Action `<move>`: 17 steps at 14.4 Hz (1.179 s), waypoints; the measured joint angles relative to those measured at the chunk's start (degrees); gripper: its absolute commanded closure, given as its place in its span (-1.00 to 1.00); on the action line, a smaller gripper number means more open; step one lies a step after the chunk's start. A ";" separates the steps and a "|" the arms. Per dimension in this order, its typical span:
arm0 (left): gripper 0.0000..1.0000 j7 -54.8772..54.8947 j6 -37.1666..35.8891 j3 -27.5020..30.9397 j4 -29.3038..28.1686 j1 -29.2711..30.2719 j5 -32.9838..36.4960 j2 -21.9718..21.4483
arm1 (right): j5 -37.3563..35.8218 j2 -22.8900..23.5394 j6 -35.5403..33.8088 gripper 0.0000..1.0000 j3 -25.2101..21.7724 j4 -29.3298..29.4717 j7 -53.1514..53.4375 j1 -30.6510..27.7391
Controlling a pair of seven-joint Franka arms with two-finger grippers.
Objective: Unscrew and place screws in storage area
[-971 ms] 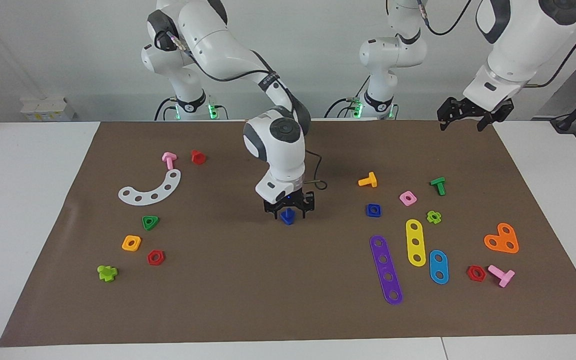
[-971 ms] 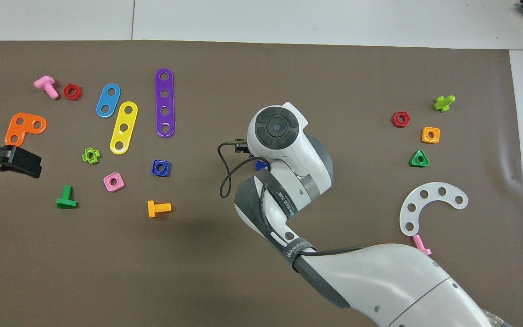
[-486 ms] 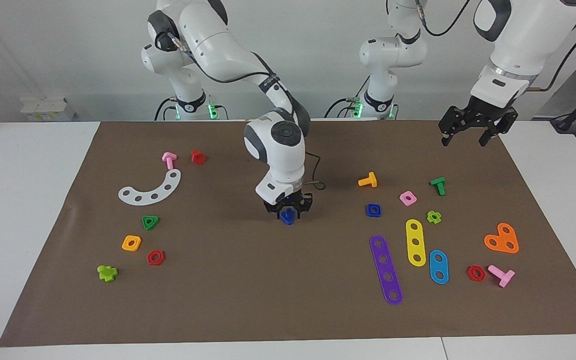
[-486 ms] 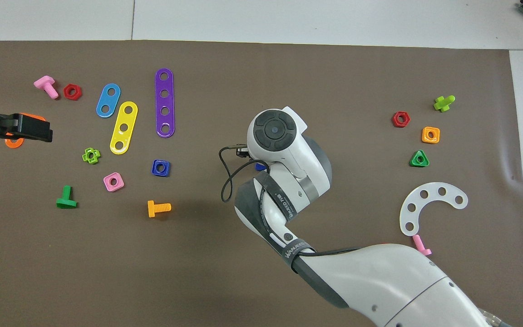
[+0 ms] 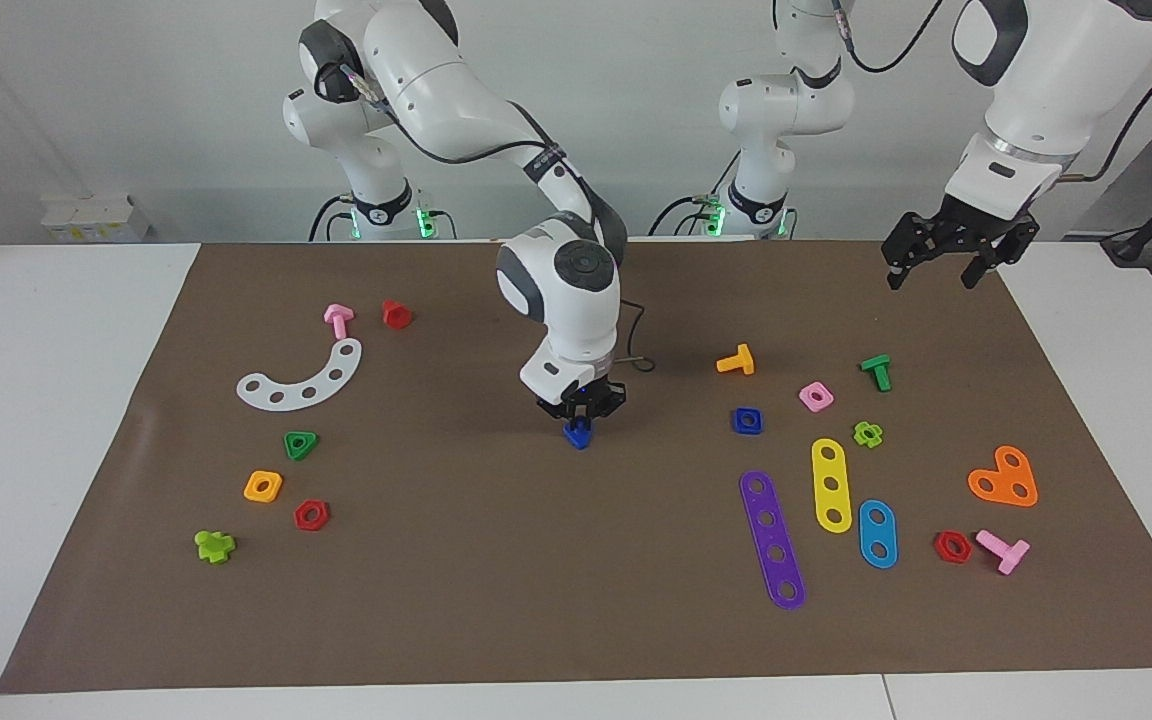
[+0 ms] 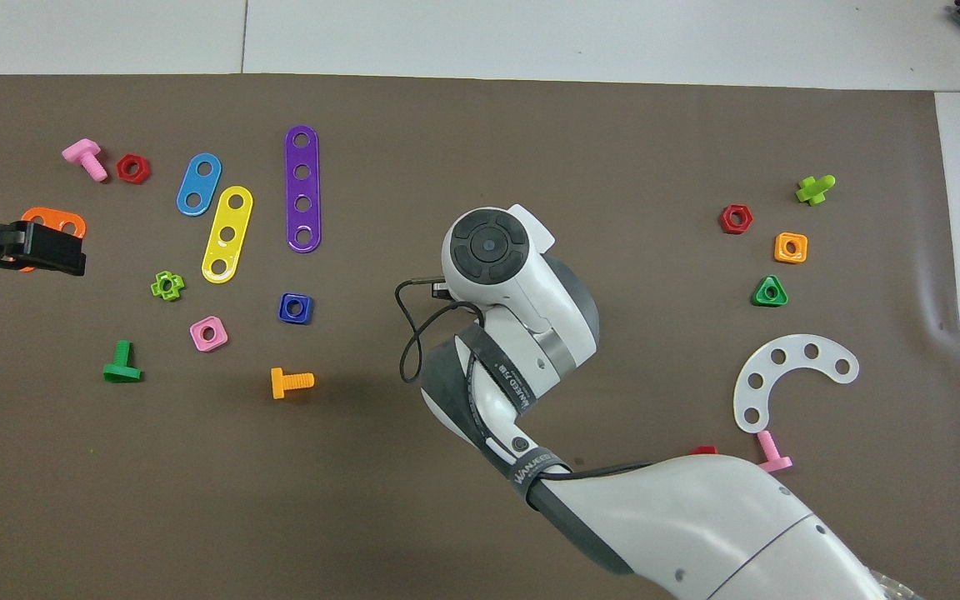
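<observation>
The dark-blue bolt [image 5: 577, 432] is at the middle of the brown mat [image 5: 496, 600], its triangular head pointing down. My right gripper [image 5: 581, 412] points straight down and is shut on it from above. In the overhead view the right wrist [image 6: 488, 246] hides both the bolt and the gripper's tips. My left gripper [image 5: 946, 265] hangs open and empty in the air over the mat's corner at the left arm's end. In the overhead view it [image 6: 38, 248] covers part of the orange plate [image 6: 55, 221].
Toward the left arm's end lie a blue square nut [image 5: 747, 420], an orange bolt [image 5: 736, 360], a pink nut [image 5: 815, 396], a green bolt [image 5: 876, 371] and several flat strips [image 5: 772, 538]. Toward the right arm's end lie a white arc plate [image 5: 302, 377] and several nuts [image 5: 311, 514].
My right gripper has turned about its upright axis while on the blue bolt, and its wrist has shifted slightly. My left gripper has dropped a little and swung slightly.
</observation>
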 measured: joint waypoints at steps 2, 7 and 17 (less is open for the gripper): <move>-1.00 -0.04 -0.01 -0.01 0.00 0.00 0.07 -0.02 | -0.11 -1.74 -0.92 1.00 -0.39 -0.41 -0.32 -1.57; -1.00 -0.04 0.01 0.14 -0.07 0.01 0.09 -0.03 | -0.12 -11.82 -1.14 1.00 -0.58 -11.30 -11.98 -13.05; -1.00 -0.04 0.01 0.21 -0.12 0.02 0.09 -0.03 | -0.11 -14.98 2.72 1.00 -0.57 -20.78 -20.68 -24.09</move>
